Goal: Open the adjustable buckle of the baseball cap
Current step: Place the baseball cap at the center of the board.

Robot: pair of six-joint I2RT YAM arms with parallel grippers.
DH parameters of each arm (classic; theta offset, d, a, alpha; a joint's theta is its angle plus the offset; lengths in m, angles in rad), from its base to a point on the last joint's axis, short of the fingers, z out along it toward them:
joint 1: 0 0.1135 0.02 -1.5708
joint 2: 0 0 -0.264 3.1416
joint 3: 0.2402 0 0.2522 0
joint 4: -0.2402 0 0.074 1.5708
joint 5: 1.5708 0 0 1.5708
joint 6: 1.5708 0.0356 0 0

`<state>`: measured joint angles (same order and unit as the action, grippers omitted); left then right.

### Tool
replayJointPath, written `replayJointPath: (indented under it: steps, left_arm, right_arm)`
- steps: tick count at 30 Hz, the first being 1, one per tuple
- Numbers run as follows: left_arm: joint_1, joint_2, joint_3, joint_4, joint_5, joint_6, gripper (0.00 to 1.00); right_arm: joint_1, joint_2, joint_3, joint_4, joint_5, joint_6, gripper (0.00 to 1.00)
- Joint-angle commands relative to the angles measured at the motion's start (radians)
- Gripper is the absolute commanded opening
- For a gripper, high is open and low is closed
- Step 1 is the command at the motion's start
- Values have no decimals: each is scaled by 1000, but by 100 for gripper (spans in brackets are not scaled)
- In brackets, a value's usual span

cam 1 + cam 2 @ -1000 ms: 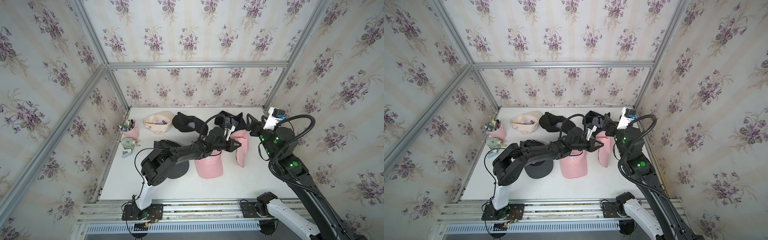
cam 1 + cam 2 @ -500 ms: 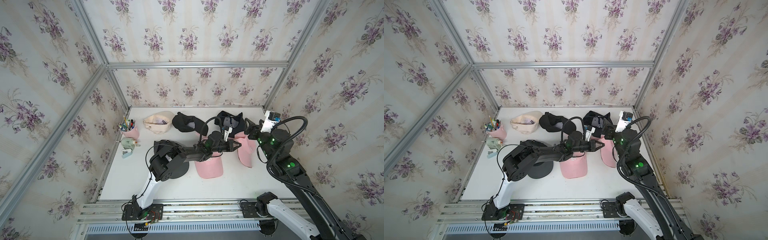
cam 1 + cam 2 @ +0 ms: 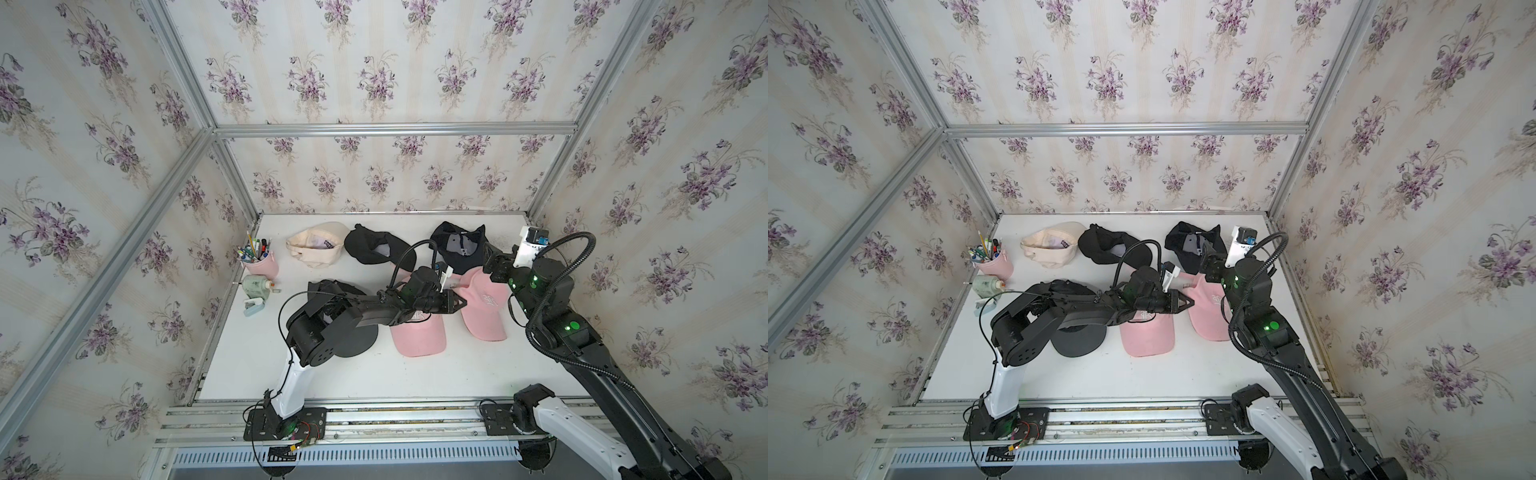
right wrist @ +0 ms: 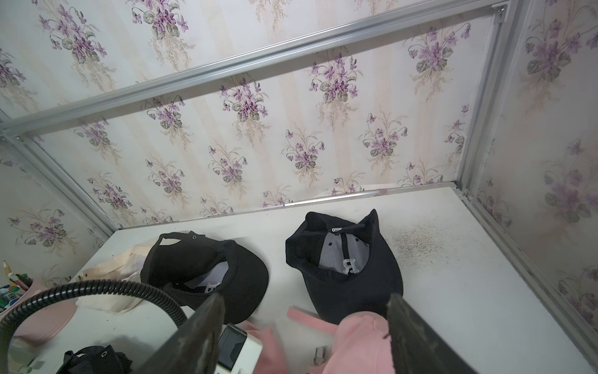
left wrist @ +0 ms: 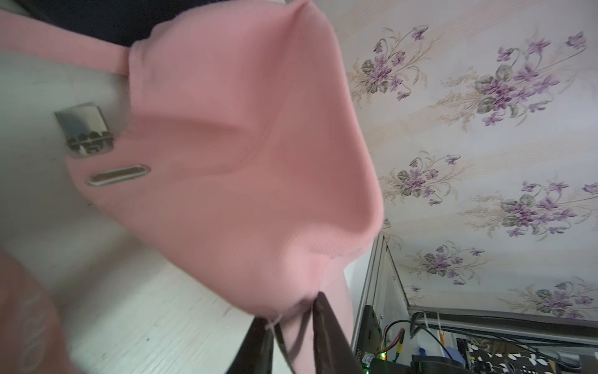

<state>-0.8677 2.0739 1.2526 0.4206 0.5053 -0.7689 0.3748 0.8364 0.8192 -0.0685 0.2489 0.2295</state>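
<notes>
two pink caps (image 3: 417, 340), three black caps (image 3: 374, 253), one cream cap (image 3: 316, 249)

Back row on the table (image 3: 374, 382), left to right across the middle of the frame in both top views: pen cup (image 3: 261, 268) hard against the left edge, then the back-left cap (image 3: 309, 251), the back-middle cap (image 3: 370, 253) touching it, and the back-right cap (image 3: 455, 245) near the right corner. Just in front of the pen cup lies a small bottle (image 3: 254, 286), with a small item (image 3: 252, 308) in front of that. Nearer row now: front-left cap (image 3: 361, 341), front-middle cap (image 3: 419, 340) just beside it, and the front-right cap (image 3: 484, 309) further right, its far end up against the back-right cap.
</notes>
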Motion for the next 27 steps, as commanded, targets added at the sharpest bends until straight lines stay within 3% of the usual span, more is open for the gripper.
replayJointPath:
  steps: [1,5,12,19,27]
  left_arm:
    - [-1,-12,18,-139,-25,70,33]
    - [-7,-19,75,-328,-74,153,49]
    - [-20,-37,158,-528,-183,248,60]
    - [-43,-41,251,-705,-245,327,66]
    - [-50,-111,299,-749,-320,411,67]
  right_arm:
    - [0,9,-3,39,-3,13,79]
    - [1,18,-13,45,-8,25,79]
    - [1,18,-41,56,-4,45,79]
    - [0,8,-39,33,14,32,79]
    - [-1,7,-23,1,14,-10,79]
